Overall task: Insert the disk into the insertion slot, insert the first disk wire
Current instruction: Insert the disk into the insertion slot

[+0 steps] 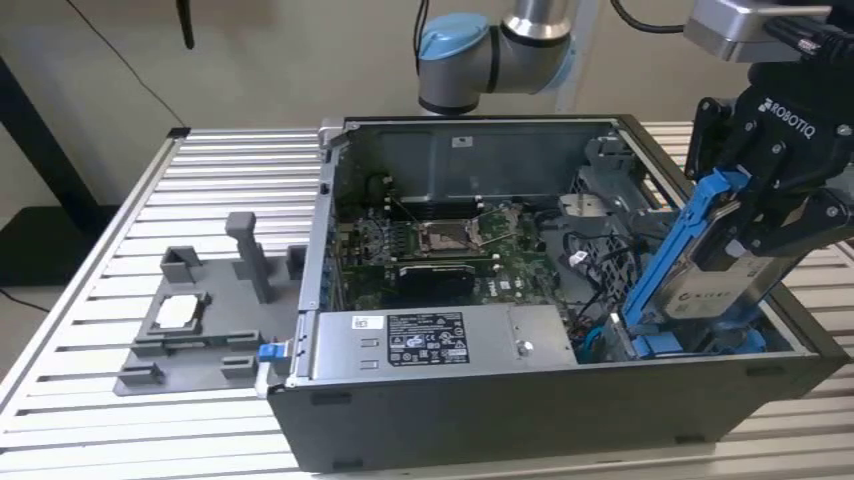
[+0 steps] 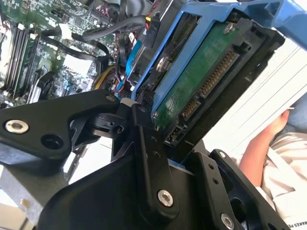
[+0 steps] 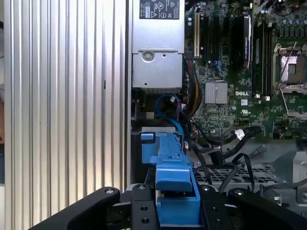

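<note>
Set on a slatted metal table (image 1: 227,160): an open dark grey computer case (image 1: 534,410), lying on its side with its inside facing up. Beside the case, toward the exterior view's left, a grey moulded fixture (image 1: 187,340) with upright posts and a small silver part in one recess. Behind the table, a plain beige wall; beyond the table's edge on the exterior view's left, dark floor. Inside the case, a green motherboard (image 1: 441,240) and, along the near wall, a silver labelled power-supply box (image 1: 427,340). In the second wrist view, past the table's edge, a person's bare forearm (image 2: 261,148) and a light sleeve.

Above the case's end on the exterior view's right, the black gripper (image 1: 761,220), closed on the disk (image 1: 714,290) across its blue carrier. Held steeply tilted, close to upright, upper end in the gripper and lower end down inside the case. Just below that lower end, the insertion slot (image 1: 663,347) with its blue clips; touching or not, cannot tell. In the second wrist view, the disk's green circuit-board underside (image 2: 206,81) with its connector row turned to the camera. In the first wrist view, the blue carrier edge (image 3: 172,182) running out from the gripper toward the power-supply box.
</note>
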`<state>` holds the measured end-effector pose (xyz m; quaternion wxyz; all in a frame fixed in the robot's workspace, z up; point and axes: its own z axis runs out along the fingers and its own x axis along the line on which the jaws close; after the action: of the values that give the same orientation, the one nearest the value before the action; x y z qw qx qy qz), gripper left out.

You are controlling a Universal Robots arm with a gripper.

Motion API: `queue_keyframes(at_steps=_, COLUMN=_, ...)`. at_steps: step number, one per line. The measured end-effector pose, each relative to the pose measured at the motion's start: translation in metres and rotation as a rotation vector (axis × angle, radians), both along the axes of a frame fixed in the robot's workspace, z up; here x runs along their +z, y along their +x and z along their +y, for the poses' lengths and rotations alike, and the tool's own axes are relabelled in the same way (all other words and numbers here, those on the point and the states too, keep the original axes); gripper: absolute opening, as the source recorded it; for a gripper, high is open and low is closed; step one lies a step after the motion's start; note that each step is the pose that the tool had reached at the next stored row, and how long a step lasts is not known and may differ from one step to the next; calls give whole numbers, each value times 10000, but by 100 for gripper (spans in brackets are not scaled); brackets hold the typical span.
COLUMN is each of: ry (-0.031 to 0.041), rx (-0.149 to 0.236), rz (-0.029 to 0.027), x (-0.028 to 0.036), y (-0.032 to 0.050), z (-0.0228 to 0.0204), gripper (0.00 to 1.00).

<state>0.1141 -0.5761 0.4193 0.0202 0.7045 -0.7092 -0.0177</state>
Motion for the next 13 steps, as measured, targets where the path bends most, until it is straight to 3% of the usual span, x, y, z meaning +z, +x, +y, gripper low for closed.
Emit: queue_keyframes(at_steps=13, ry=3, rx=251, rz=0, x=-100, y=21, z=22, gripper=33)
